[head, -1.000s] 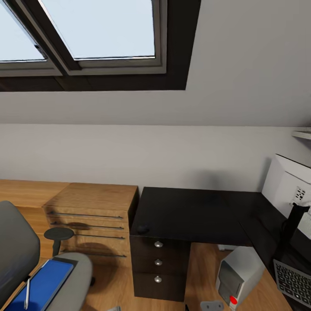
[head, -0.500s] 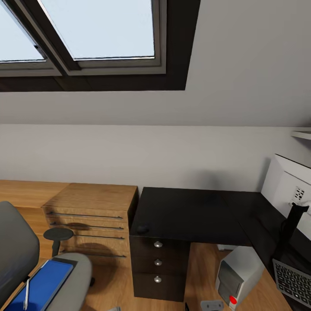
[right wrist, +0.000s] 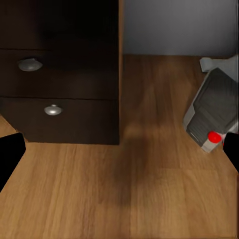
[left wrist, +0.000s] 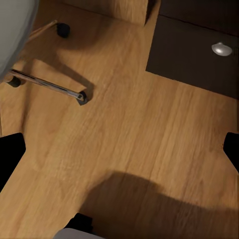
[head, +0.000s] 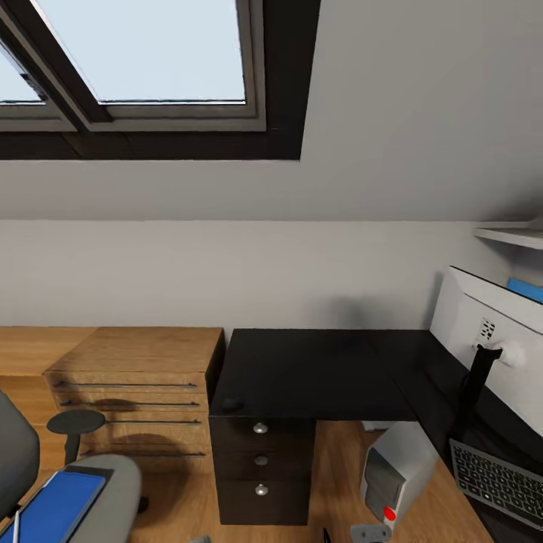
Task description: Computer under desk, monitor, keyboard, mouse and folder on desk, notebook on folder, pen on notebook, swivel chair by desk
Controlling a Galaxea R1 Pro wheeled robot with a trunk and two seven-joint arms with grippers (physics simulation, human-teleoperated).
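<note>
Writing was nowhere legible. One computer (head: 396, 471) stood lower right beneath the desk (head: 317, 373); one folder (head: 53, 507) lay lower left on the swivel chair (head: 113, 490). Both grippers' finger spread couldn't be judged.

No readable text, label or number anywhere.

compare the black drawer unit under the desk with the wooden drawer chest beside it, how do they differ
The black drawer unit is glossy black with round silver knobs; the wooden chest is light wood with long thin bar handles. The black unit is narrower and sits under the desk top; the chest is wider and has its own top. Both stand on the wood floor against the same wall.
</note>
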